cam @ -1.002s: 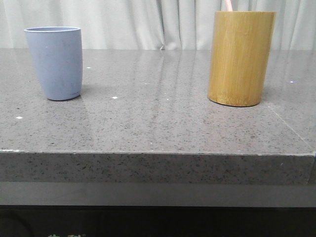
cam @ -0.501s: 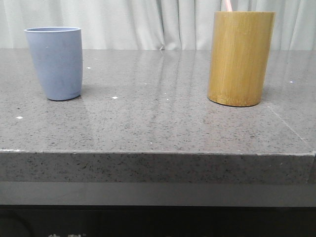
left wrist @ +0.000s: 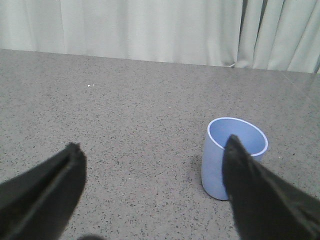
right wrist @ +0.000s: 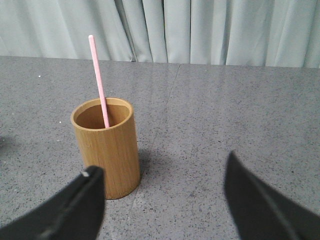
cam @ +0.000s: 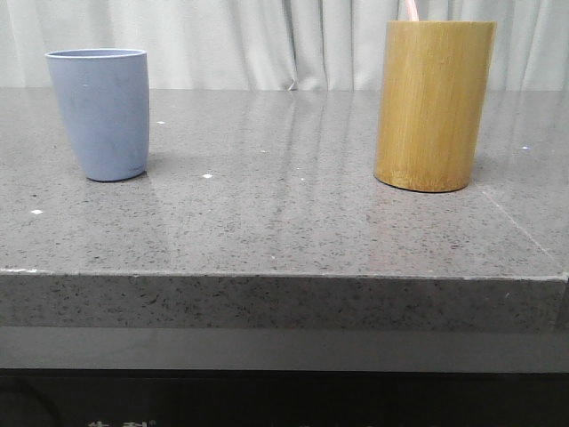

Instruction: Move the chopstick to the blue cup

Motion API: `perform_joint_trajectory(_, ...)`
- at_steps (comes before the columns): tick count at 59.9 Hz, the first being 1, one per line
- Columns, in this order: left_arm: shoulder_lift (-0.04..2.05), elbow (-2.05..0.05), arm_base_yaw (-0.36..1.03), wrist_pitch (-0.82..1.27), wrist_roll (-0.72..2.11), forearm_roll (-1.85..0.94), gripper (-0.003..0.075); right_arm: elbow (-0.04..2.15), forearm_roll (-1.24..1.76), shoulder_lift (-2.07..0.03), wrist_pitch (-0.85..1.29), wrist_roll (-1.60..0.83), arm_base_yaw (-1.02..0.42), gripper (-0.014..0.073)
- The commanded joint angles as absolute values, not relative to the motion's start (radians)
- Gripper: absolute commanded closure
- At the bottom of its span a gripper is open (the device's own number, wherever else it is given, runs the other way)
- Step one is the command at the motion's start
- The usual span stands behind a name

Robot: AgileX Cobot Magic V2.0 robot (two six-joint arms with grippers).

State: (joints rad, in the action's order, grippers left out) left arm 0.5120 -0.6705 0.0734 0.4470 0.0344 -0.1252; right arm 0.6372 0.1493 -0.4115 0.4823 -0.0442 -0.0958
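The blue cup (cam: 100, 111) stands upright at the left of the grey stone table; it also shows in the left wrist view (left wrist: 220, 160), empty inside. A pale pink chopstick (right wrist: 99, 80) stands in the tan bamboo cylinder (right wrist: 107, 150); in the front view only its tip (cam: 411, 10) shows above the cylinder (cam: 433, 105) at the right. My left gripper (left wrist: 152, 150) is open and empty, short of the cup, one finger overlapping the cup's rim in view. My right gripper (right wrist: 162, 172) is open and empty, short of the cylinder. Neither gripper shows in the front view.
The grey speckled table (cam: 284, 213) has its front edge near the camera. A pale curtain (cam: 267, 40) hangs behind the far edge.
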Motion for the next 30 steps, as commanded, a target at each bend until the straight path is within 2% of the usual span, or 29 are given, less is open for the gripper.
perform_joint_trajectory(1,0.522,-0.707,0.073,0.375,0.025,-0.13,0.0024,0.67,0.155,-0.426,0.407,-0.048,-0.094,-0.0028)
perform_joint_trajectory(20,0.528,-0.714,0.073,0.365,0.027,-0.165,0.0028,0.67,0.155,-0.426,0.406,-0.048,-0.094,-0.0028)
perform_joint_trajectory(30,0.643,-0.822,0.075,0.496,0.096,-0.167,0.0028,0.67,0.155,-0.426,0.406,-0.048,-0.094,-0.0028)
